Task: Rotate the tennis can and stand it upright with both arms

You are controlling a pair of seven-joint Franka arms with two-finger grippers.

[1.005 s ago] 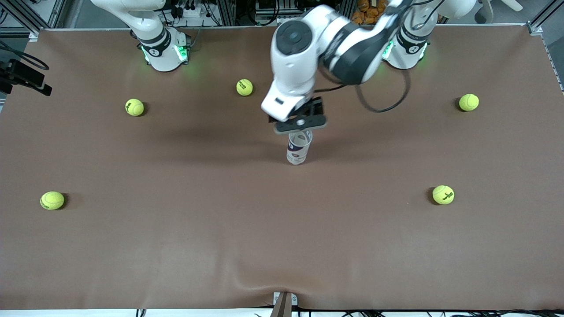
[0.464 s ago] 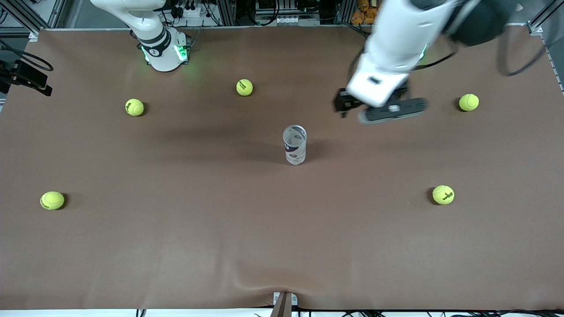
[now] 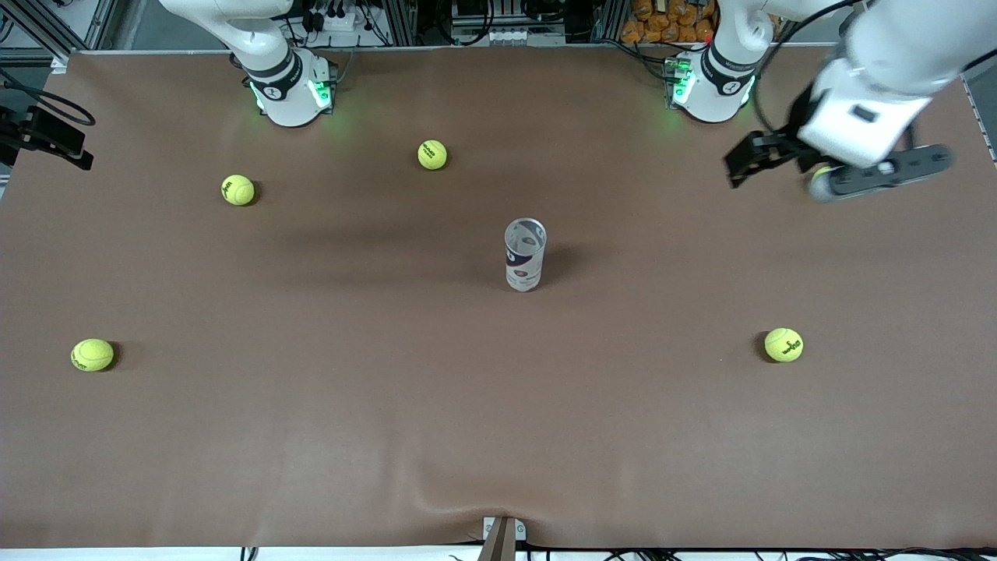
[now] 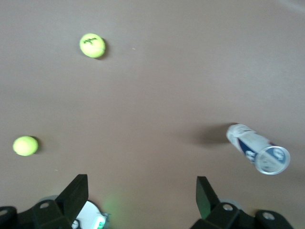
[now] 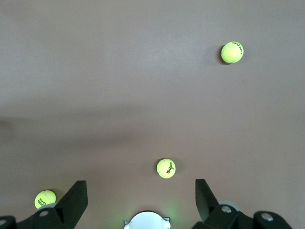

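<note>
Can (image 3: 525, 254) stands upright mid-table, rim up, nothing touching it, well apart from every ball. My left gripper (image 3: 845, 167) hangs in the air over the table near the left arm's end, by the edge where the bases stand, fingers spread wide, holding nothing. My right gripper (image 5: 140, 200) waits up high over its own base, fingers spread too, empty.

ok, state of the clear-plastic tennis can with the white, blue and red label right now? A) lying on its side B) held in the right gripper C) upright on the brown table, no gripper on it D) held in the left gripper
C: the clear-plastic tennis can stands upright mid-table, its open rim facing up, while the left gripper is off over the left arm's end of the table, open and empty.
</note>
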